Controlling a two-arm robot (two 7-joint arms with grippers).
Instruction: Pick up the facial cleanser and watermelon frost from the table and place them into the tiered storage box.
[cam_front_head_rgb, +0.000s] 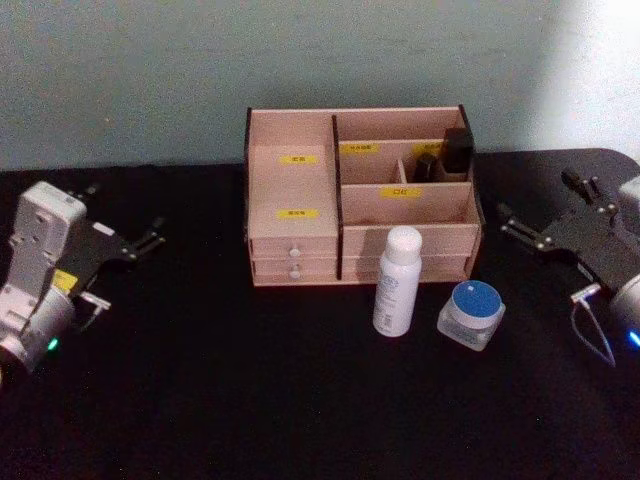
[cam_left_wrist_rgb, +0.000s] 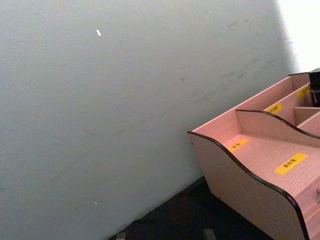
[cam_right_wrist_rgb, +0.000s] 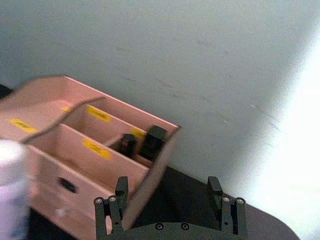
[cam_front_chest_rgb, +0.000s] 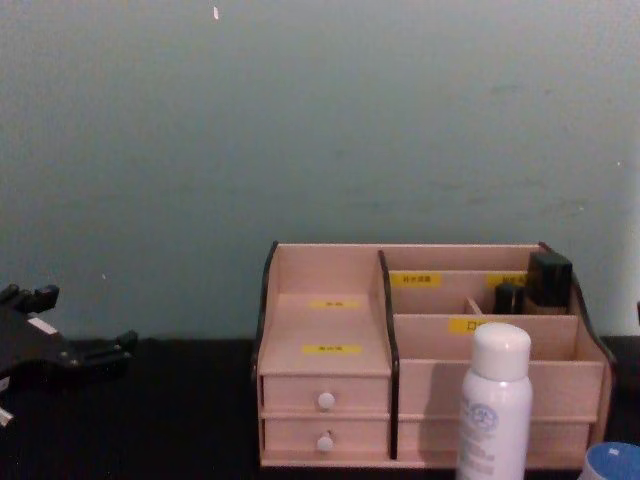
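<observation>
You're looking at a storage box (cam_front_head_rgb: 410, 240) of pale pinkish wood with dark edges on its side panels, yellow labels (cam_front_head_rgb: 297, 212) and white knobs (cam_front_head_rgb: 295, 271). The two small items (cam_front_head_rgb: 458, 150) in its back compartment look black. The bottle (cam_front_head_rgb: 397, 281) is white, with what seems to be pale blue print. The jar (cam_front_head_rgb: 472, 313) has a blue lid over a whitish body. The table (cam_front_head_rgb: 250, 390) is black, the wall (cam_front_head_rgb: 200, 70) dull grey-green. Your left gripper (cam_front_chest_rgb: 88, 316) and right gripper (cam_right_wrist_rgb: 168, 185) are black.
</observation>
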